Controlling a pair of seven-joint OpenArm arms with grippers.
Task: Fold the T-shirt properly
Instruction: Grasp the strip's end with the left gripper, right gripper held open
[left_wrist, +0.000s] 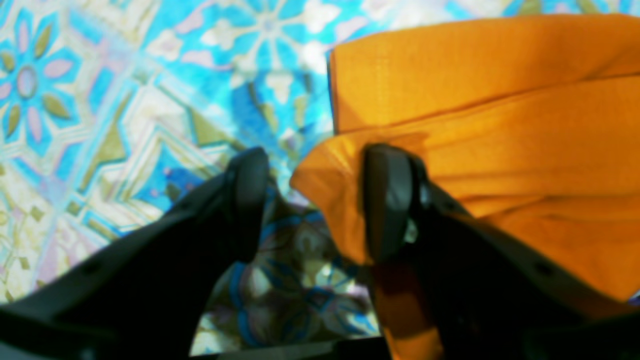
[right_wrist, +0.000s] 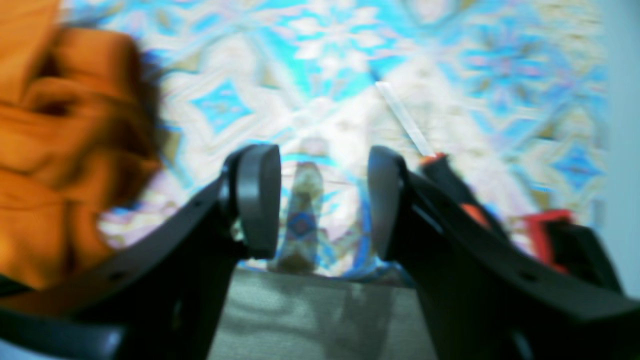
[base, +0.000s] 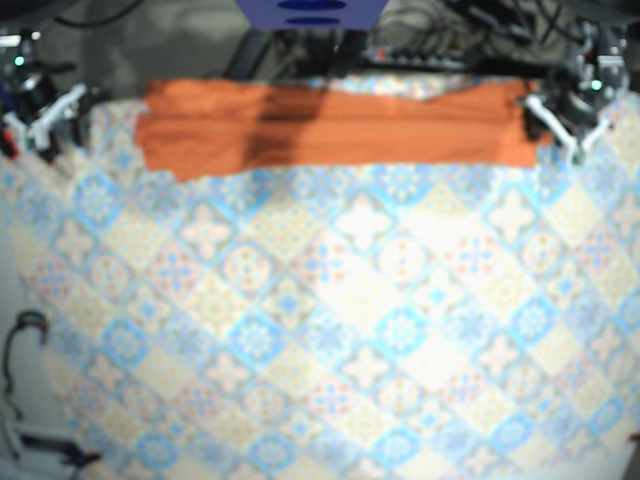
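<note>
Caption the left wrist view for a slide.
Open left claw at a corner of the orange T-shirt on the patterned tablecloth.

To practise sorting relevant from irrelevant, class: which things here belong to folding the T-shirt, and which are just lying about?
Job in hand: orange T-shirt; left gripper and right gripper, both open.
Lying about: patterned tablecloth; red-and-black tool; cables at the back.

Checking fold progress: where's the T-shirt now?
Base view: the orange T-shirt is a long band at the far edge of the tablecloth, right end by the left hand.
</note>
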